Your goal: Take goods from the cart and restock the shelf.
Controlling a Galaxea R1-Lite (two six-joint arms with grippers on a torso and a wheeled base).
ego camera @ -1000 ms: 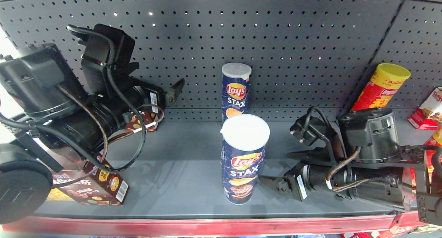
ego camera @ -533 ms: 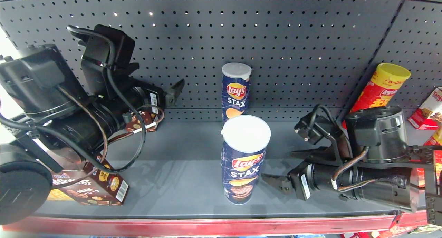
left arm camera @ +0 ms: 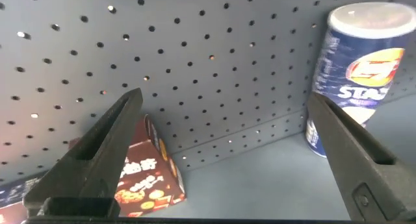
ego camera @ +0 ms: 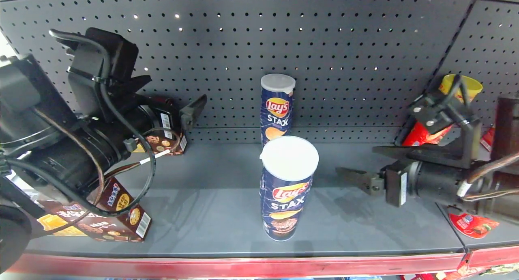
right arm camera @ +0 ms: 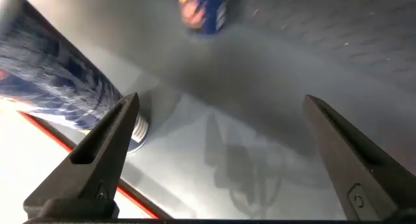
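Cardboard can (ego camera: 287,190) (light, stiff, slick) probably tips easily; grip mid-body; left gripper (left arm camera: 224,97) and right gripper (right arm camera: 221,100) gape empty.

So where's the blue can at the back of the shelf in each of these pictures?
Head view: rear can stands mid-picture against the pegboard wall, behind the front can.
Left wrist view: rear can standing close to that wall.
Right wrist view: rear can, blurred, far past the front can.
Shared landmark: the grey shelf floor.
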